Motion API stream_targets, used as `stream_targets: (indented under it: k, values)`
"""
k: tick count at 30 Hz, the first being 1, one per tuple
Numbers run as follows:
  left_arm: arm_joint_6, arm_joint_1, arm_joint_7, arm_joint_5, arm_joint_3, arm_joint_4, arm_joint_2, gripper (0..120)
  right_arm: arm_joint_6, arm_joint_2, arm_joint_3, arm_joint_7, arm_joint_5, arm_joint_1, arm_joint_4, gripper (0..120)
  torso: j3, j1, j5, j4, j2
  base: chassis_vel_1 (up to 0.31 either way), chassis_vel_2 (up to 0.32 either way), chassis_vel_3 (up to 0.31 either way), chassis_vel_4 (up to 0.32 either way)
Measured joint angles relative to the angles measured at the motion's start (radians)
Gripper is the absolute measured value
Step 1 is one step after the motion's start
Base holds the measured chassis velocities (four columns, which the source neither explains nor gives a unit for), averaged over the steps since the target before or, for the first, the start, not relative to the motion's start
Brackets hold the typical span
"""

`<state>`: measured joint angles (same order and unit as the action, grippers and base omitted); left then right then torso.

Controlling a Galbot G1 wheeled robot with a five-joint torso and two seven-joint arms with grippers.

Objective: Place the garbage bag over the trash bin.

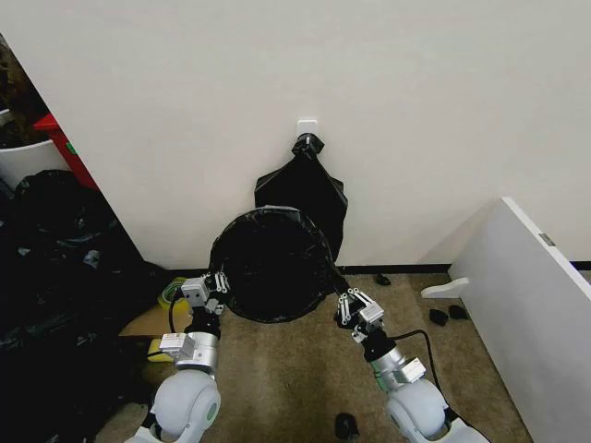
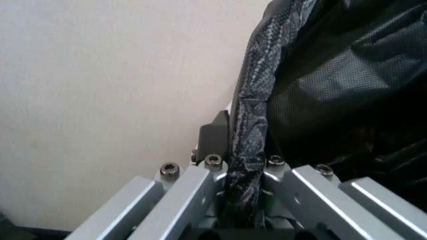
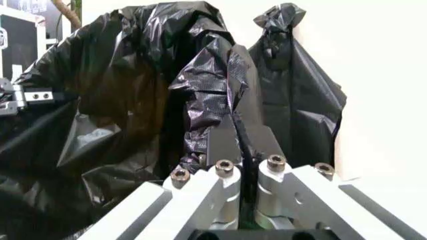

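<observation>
A black garbage bag point(image 1: 272, 263) is stretched into a round open mouth between my two grippers, low in front of the wall. My left gripper point(image 1: 214, 284) is shut on the bag's left edge, and the rolled edge point(image 2: 243, 150) runs up from between its fingers. My right gripper point(image 1: 353, 305) is shut on the right edge, with a fold of the garbage bag point(image 3: 200, 100) pinched between its fingers. The left gripper point(image 3: 27, 95) also shows far off across the bag in the right wrist view. The trash bin is hidden.
A second black bag point(image 1: 309, 189) hangs from a white wall hook point(image 1: 307, 125) just behind. A slanted white panel point(image 1: 531, 305) stands at the right. Dark bags point(image 1: 55, 268) pile up at the left, below a white tub point(image 1: 23, 161) with a red object point(image 1: 63, 146). Small dark items point(image 1: 445, 316) lie on the carpet.
</observation>
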<state>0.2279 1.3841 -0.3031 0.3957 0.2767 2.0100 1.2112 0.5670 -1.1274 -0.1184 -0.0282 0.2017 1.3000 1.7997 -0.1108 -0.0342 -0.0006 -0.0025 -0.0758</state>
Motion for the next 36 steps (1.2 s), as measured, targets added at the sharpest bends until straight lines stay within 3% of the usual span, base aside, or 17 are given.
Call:
stream_targets:
  k: [12,15,19,29,36]
  values:
    - [0.0,0.008,0.0,0.008,0.004,0.019,-0.011,0,0.024,0.007,-0.032,-0.056,0.071,-0.032,-0.05,0,0.0,0.0,0.0001,0.0,0.0,0.0,0.0,0.0,0.0]
    - [0.0,0.009,0.0,0.012,0.008,0.02,-0.017,0,0.053,0.016,-0.061,-0.208,0.217,-0.045,-0.072,0,0.0,0.0,0.0001,0.0,0.0,0.0,0.0,0.0,0.0]
    - [-0.001,0.009,0.001,0.028,0.008,0.025,-0.019,0,0.064,0.019,-0.07,-0.299,0.331,-0.056,-0.096,0,0.0,0.0,0.0001,0.0,0.0,0.0,0.0,0.0,0.0]
    - [-0.033,0.022,0.012,0.106,0.0,0.075,-0.039,0,0.065,0.013,-0.103,-0.312,0.379,-0.102,-0.18,0,0.0,0.0,0.0,0.0,0.0,0.0,0.0,0.0,0.0]
    - [-0.104,0.019,0.024,0.248,-0.004,0.147,-0.038,0,0.1,0.001,-0.11,-0.368,0.35,-0.12,-0.252,0,0.0,0.0,0.0002,0.0,0.0,0.0,0.0,0.0,0.0]
